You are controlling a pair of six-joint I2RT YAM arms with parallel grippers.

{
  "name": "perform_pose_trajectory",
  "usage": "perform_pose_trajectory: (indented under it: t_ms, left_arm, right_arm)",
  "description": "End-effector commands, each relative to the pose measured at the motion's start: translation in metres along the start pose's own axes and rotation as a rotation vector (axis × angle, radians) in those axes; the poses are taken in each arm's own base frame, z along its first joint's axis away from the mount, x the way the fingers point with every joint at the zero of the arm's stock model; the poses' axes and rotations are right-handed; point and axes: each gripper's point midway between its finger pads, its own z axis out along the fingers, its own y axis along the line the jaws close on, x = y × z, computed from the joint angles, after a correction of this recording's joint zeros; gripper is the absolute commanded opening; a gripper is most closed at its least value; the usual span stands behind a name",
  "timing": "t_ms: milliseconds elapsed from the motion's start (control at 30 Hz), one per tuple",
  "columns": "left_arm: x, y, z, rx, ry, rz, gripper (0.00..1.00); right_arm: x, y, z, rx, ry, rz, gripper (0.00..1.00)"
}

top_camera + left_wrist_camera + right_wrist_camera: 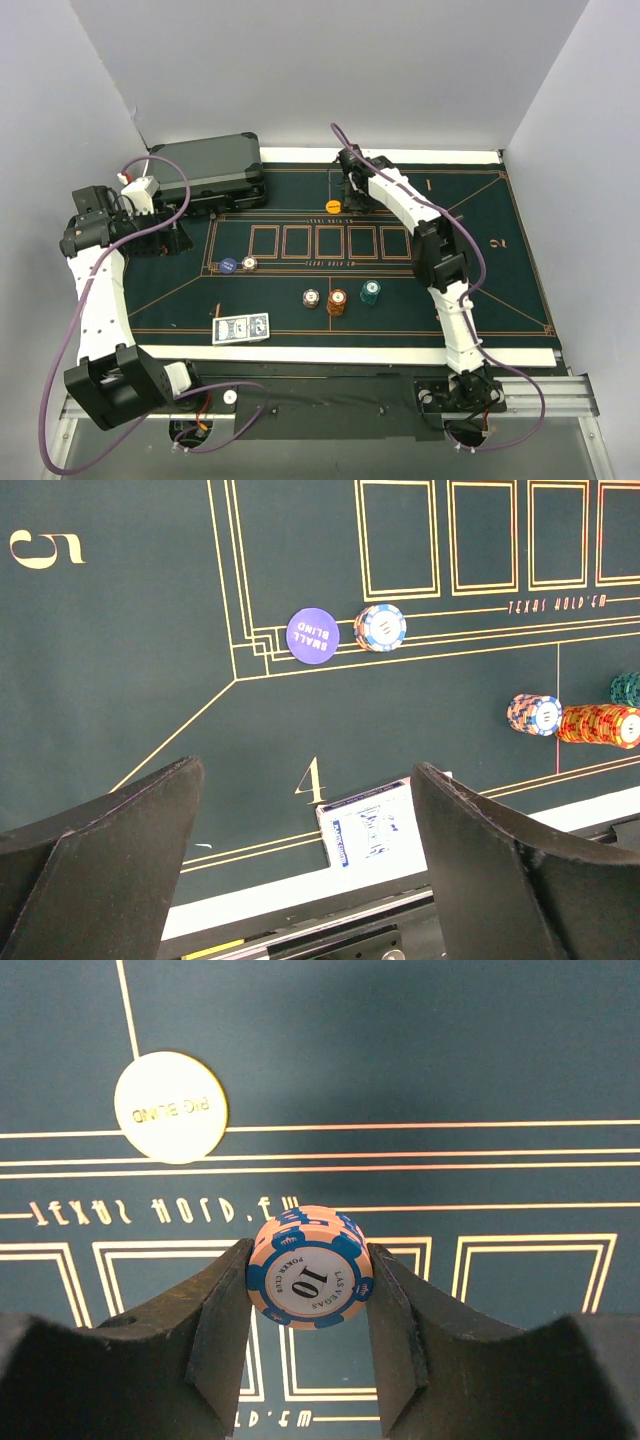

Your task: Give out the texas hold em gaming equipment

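Approx. halfway, by my read. Right hand [310, 1272] is clamped on a peach-and-blue chip stack [309, 1282] marked 10, held over the felt mat [450, 1050] nr the big blind button [171, 1107], not yet set down. Small blind button [312, 636] already has a second stack [381, 628] right beside it. Left hand [305, 780] is wide apart w/ nothing in it, above the cards [368, 832], which sit in one pile at the mat's near edge. Three spare stacks [337, 301] wait mid-mat, and no cards are in the card boxes [330, 242].
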Motion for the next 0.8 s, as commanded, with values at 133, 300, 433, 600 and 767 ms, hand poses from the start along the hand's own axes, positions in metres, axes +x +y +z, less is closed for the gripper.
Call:
perform_pose_trajectory:
  t_ms: [133,300,433,600,767]
  left_arm:
    - [-0.015,-0.005,-0.001,0.042,-0.043,0.033,0.96]
    - [-0.014,-0.002,0.003,0.035,-0.039,0.031,0.96]
    - [-0.011,0.000,0.005,0.034,-0.028,0.026,0.96]
    - [-0.010,0.001,0.006,0.030,-0.036,0.030,0.96]
    - [-0.010,0.002,0.007,0.029,-0.034,0.029,0.96]
  right_arm:
    - [-0.020,-0.011,0.015,0.011,-0.024,0.047,0.15]
    - [-0.019,-0.010,0.028,0.006,-0.020,0.054,0.17]
    - [-0.018,-0.007,0.038,-0.012,-0.011,0.065,0.18]
    - [-0.017,-0.001,0.045,-0.041,0.001,0.077,0.18]
    - [-0.016,-0.001,0.049,-0.044,0.008,0.088,0.21]
